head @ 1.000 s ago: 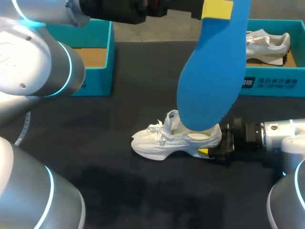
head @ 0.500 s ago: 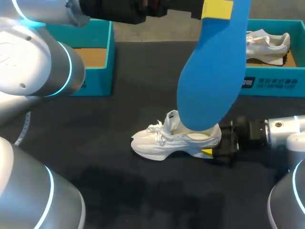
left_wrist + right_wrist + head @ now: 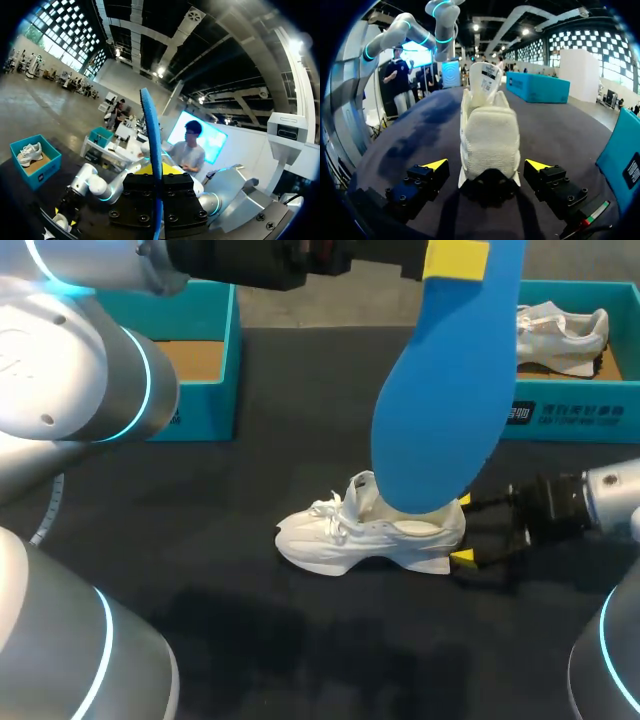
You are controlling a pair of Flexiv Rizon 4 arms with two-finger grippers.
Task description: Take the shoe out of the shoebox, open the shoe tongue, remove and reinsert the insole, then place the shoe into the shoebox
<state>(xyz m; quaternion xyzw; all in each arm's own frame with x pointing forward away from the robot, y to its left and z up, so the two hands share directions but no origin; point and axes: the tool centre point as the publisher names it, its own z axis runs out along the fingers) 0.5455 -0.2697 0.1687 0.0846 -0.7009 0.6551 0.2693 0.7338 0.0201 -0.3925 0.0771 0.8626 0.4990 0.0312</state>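
**Holding the insole clear of the shoe**

Head view: the left tool [image 3: 455, 258] is clamped on one end of the blue insole [image 3: 445, 390], which hangs broad and flat below it. The white shoe [image 3: 370, 535] stands on the table [image 3: 250, 480], its heel just ahead of the right tool [image 3: 465, 530].

Left wrist view: the insole [image 3: 150, 130] runs edge-on out from between the fingers. It is thin, and judged light and bendy.

Right wrist view: the right tool [image 3: 487, 165] is spread open, its fingers flanking the heel without contact. The heel looks padded and soft, so grip it low at the sides.

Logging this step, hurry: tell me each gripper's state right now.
Left gripper: shut on the blue insole, held above the shoe.
Right gripper: open, straddling the shoe's heel without touching it.
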